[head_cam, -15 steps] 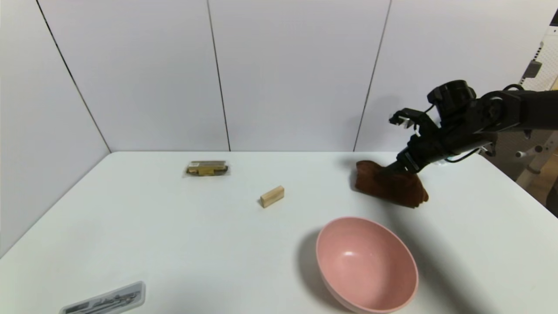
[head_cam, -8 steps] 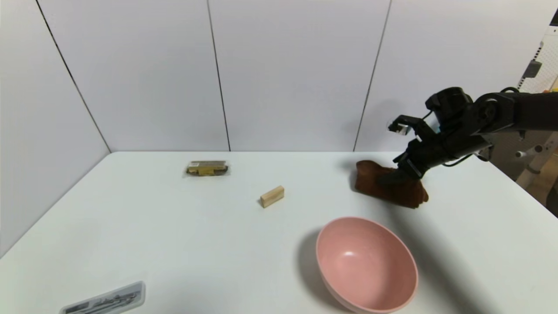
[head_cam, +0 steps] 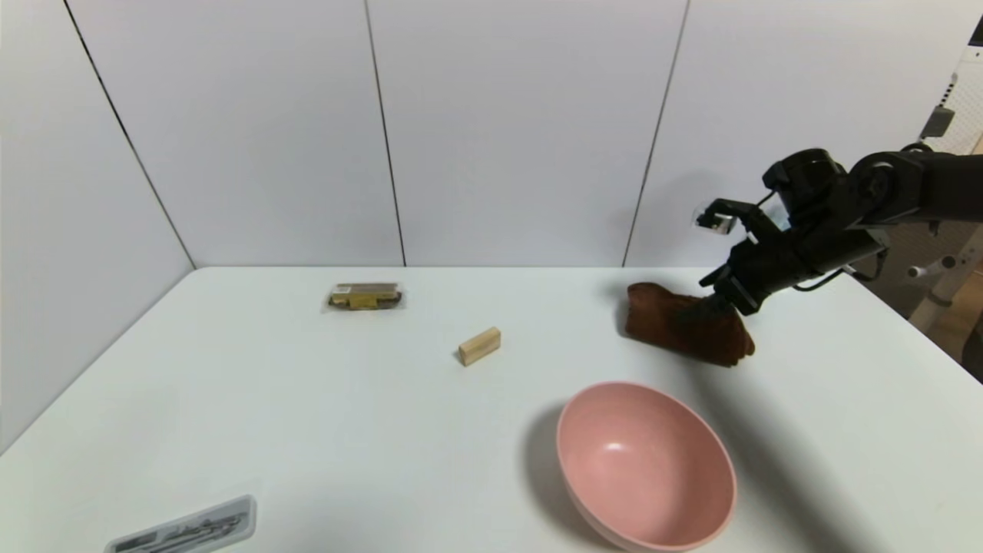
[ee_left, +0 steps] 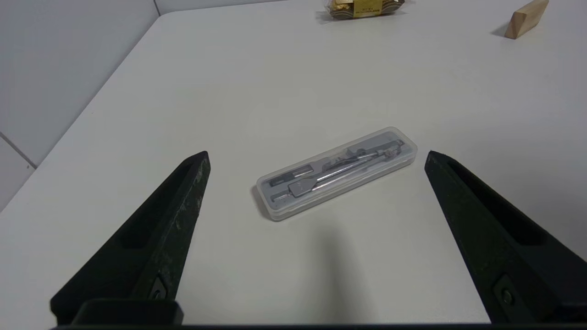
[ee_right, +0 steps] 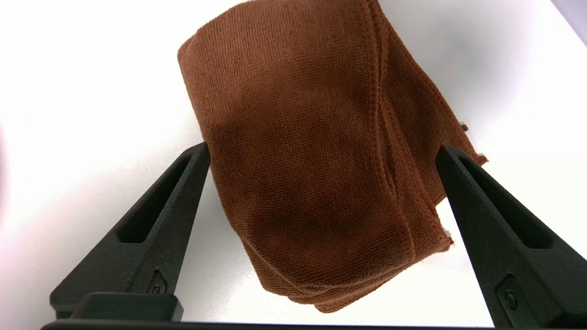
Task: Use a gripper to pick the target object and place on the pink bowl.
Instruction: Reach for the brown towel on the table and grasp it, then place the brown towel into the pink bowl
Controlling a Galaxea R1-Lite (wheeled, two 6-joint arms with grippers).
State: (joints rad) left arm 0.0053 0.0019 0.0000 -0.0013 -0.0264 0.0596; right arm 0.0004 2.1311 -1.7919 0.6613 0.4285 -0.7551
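brown fuzzy folded cloth (head_cam: 686,332): flat on white table (head_cam: 307,430), beyond pale-pink round plastic bowl (head_cam: 647,466)
right gripper (ee_right: 321,156): fingers spread wide, straddling cloth, holding nothing
left gripper (ee_left: 316,158): wide open, empty

Cloth bundle (head_cam: 686,331) lies behind the bowl (head_cam: 647,468); block (head_cam: 479,346) left, packet (head_cam: 365,296) perhaps farthest back.

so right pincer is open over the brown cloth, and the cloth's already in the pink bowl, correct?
Not quite. The right pincer is open over the brown cloth, but the cloth lies on the table, beyond the pink bowl, which is empty. The head view shows it.
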